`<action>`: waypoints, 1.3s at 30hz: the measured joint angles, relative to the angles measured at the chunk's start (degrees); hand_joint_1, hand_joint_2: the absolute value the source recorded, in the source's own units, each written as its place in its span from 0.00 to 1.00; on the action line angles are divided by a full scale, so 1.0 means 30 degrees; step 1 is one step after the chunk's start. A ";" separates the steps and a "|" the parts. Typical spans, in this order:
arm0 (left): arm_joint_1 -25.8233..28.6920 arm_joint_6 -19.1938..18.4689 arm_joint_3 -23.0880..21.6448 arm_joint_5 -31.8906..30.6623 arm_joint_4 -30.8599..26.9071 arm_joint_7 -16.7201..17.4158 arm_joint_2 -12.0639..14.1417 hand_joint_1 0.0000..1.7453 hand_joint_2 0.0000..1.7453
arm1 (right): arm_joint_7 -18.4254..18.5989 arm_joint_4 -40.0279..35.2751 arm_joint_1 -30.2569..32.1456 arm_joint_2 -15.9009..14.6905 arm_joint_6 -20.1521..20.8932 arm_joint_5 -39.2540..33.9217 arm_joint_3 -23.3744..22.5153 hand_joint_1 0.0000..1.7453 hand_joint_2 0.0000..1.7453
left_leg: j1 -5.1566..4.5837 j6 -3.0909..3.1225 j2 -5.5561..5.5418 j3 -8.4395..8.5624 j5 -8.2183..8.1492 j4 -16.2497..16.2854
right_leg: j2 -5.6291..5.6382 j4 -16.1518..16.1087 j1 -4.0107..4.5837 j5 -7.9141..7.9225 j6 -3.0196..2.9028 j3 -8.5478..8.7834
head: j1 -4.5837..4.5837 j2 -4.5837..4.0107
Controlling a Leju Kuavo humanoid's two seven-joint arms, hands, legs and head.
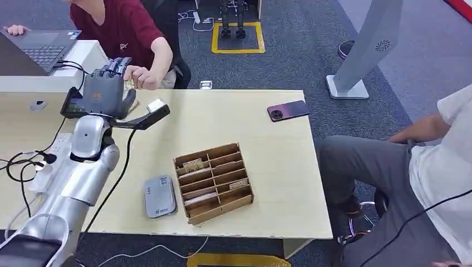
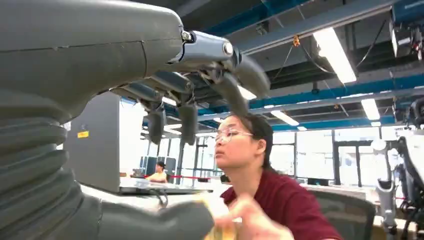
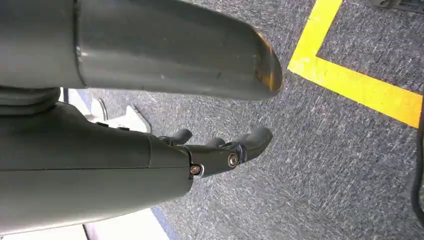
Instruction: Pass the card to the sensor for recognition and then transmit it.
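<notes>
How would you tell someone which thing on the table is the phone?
Start at the big pale wooden table. Go to its far edge, towards the side where a person in grey trousers sits. The phone lies flat there alone, dark purple with a round camera at one end, unlike the grey sensor box beside the wooden card rack.

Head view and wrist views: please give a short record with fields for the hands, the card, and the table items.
left hand: raised at the table's far edge, meeting a person's hand
card: yellowish, at the person's fingers; who holds it is unclear
right hand: hanging over carpet, holding nothing
card box: wooden, divided, cards inside
sensor: grey, beside the box
phone: far right
</notes>
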 joint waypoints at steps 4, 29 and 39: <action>0.0191 0.0036 0.0080 0.0080 0.0007 -0.0080 0.0525 0.00 1.00 | 0.0022 0.0036 0.0083 0.0000 0.0000 -0.0007 0.0000 0.00 0.00 | 0.0006 -0.0004 -0.0021 -0.0003 0.0004 0.0000 | -0.0018 0.0002 0.0003 -0.0001 -0.0001 0.0000 | 0.0000 0.0000; 1.4764 0.4974 1.2339 1.1870 -1.4209 -0.5917 0.1493 0.00 1.00 | -0.0152 0.0146 0.0579 0.0940 -0.0313 -0.1574 -0.1479 0.00 0.00 | 0.0024 -0.0087 0.0190 0.0115 -0.0190 -0.0075 | 0.0200 0.0013 -0.0007 -0.0125 -0.0038 0.0052 | -0.0007 0.0007; 1.4202 0.5631 3.0982 1.6542 -0.5837 -0.2066 -0.3243 0.00 1.00 | 0.0693 0.0138 0.0799 0.1181 -0.0043 -0.0386 -0.1748 0.00 0.00 | 0.0041 -0.0101 0.0098 0.0202 -0.0257 -0.0088 | 0.0183 -0.0005 0.0021 -0.0284 -0.0007 0.0099 | -0.0096 0.0007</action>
